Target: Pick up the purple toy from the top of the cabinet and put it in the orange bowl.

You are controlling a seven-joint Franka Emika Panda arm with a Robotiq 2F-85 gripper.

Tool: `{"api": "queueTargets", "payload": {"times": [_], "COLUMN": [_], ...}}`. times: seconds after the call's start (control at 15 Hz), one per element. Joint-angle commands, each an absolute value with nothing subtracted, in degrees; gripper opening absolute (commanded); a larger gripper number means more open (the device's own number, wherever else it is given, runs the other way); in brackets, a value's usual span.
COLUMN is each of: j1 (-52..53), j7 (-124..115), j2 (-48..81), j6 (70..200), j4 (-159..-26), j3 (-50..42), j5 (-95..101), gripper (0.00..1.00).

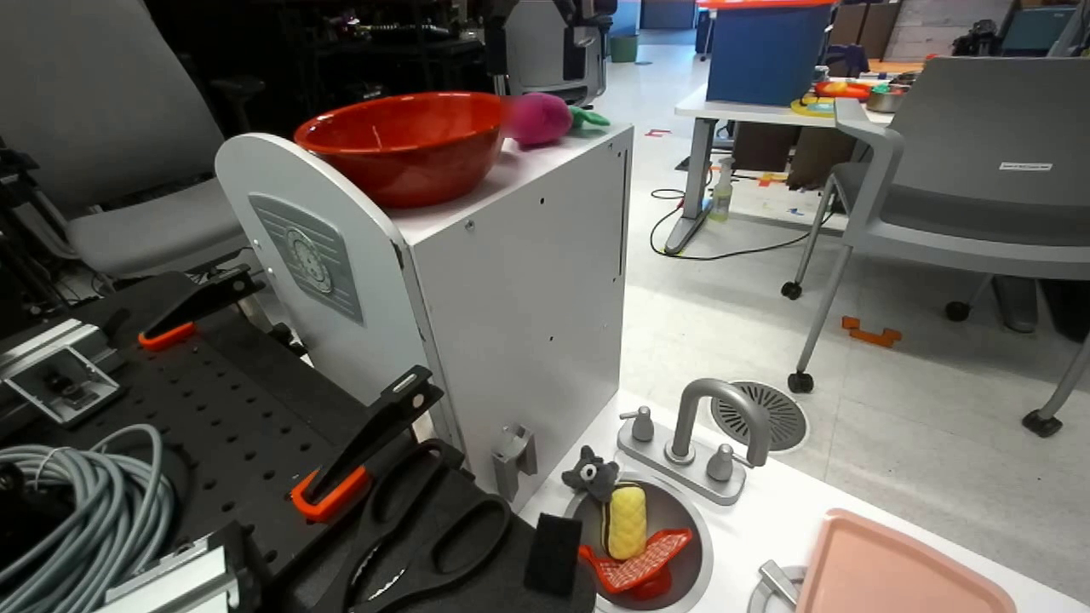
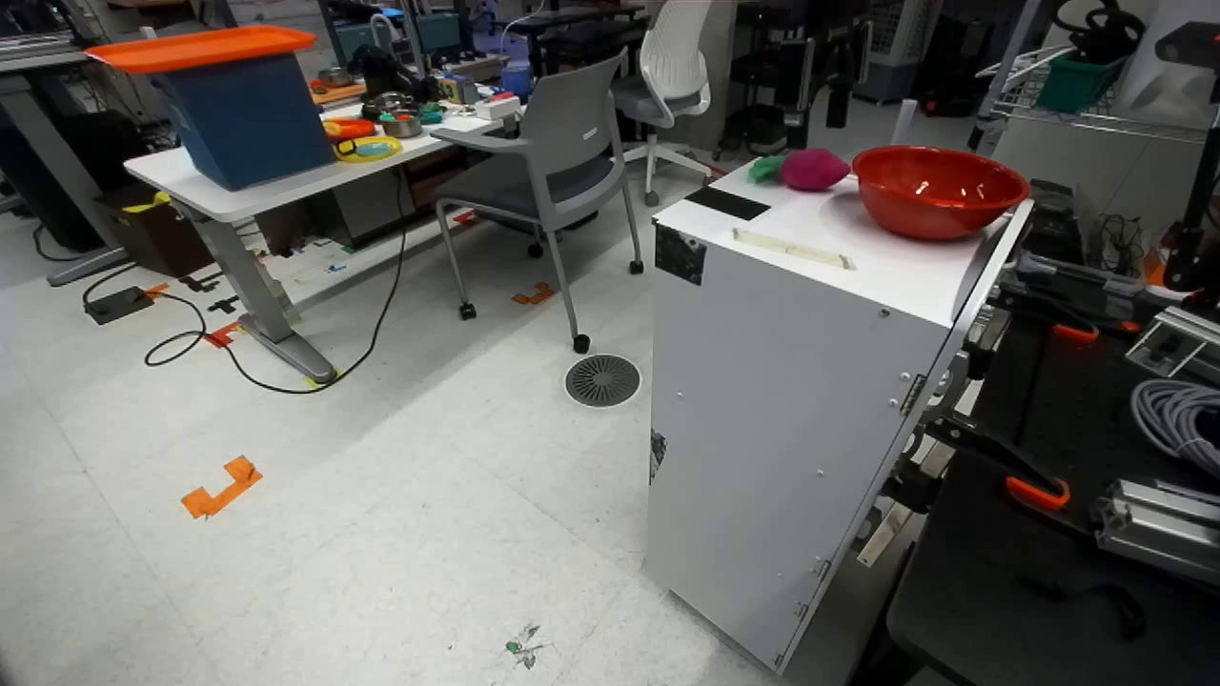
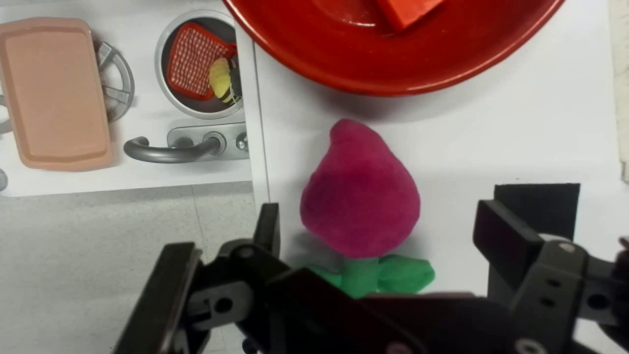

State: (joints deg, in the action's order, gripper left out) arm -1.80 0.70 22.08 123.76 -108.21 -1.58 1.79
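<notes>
Wrist view: orange bowl [image 3: 383, 64] cut off at top edge, same w/ red-orange block [image 3: 407, 10] in it. The pincer [image 3: 377, 216] stands wide, 1 finger each side of purple toy [image 3: 361, 196], gap either side; it partly covers toy's green leaves [image 3: 405, 273]. Toy rests on top of cabinet [image 3: 467, 137], just beside bowl. Height gap btwn pincer & toy hard to judge here; in both exterior views pincer's hard to make out vs. dark bkgd. In an exterior view toy [image 1: 545, 119] blurred at bowl end. Cabinet edge partly hides sink [image 3: 201, 106] & grey item [image 3: 236, 81] in it.

1 toy, 1 bowl, 1 block, 1 cabinet, 1 pink tray [image 3: 59, 93], 1 faucet [image 3: 169, 154]; in sink, 1 red checked mitt [image 3: 192, 61] & 1 yellow item [image 3: 219, 78]. In an exterior view, 2 black clamps [image 1: 370, 436] w/ orange ends + 1 grey cable coil [image 1: 128, 502] on black worktop [image 1: 255, 409].
</notes>
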Motion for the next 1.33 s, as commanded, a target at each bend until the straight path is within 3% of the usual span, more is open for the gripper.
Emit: {"api": "queueTargets", "payload": {"times": [0.0,0.67,0.8,0.87,1.27], "j1": [-1.7,-1.4,-1.4,-1.4,-1.6], "j7": [2.1,1.5,1.2,1.3,1.4], "j2": [23.1,23.0,22.9,22.9,23.0], "j6": [124.2,123.4,123.4,123.4,123.6], "j4": [-107.5,-108.8,-108.9,-109.0,-109.9], "j3": [-1.2,-1.4,-1.4,-1.4,-1.4], "j5": [2.0,2.0,2.1,2.0,1.7], "gripper": [1.0,0.99,0.85,0.66,0.21]}}
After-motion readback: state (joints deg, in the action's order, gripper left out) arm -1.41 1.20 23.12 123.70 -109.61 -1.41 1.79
